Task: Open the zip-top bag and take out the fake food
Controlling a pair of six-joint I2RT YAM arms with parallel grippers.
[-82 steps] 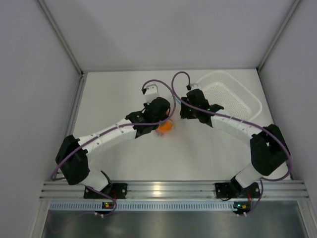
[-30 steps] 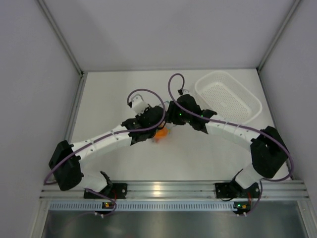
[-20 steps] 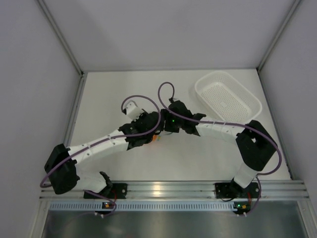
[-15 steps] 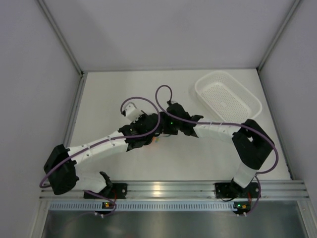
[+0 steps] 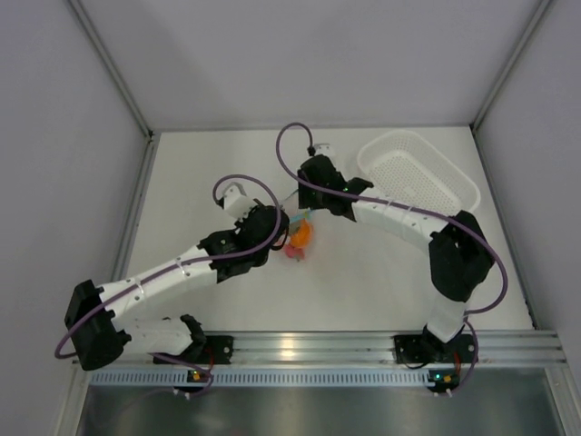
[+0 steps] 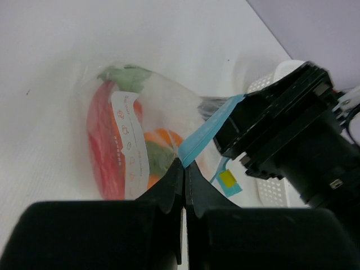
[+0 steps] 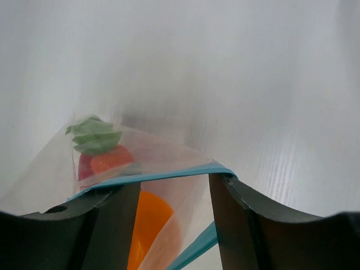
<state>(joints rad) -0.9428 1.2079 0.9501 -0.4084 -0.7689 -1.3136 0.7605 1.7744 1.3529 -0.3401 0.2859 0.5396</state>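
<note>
Zip-top bag is mid-surface, slightly toward the far edge, between the two grippers. The white surface is below it. Whether the bag's bottom rests on the surface or hangs, can't tell.

Label: a white strip down the bag's side has a column of small red symbols, too small to read. A yellow tag sits on a blue tail of the zip, with no writing legible.

The light blue zip strip is the bag's upper edge and runs between the grippers. The pouch body sags away from it.

Left gripper: jaws together, clamped on the zip strip end. Right gripper: jaws apart, with the strip stretched across the gap between the fingers. Can't tell if they grip it.

All the fake food is inside the bag:
- Red chili pepper, long axis parallel to the label.
- Green leaves at the chili's far end.
- Round orange nearest the zip.

White perforated basket sits at the far right corner, apart from the bag. The right arm passes beside it.
</note>
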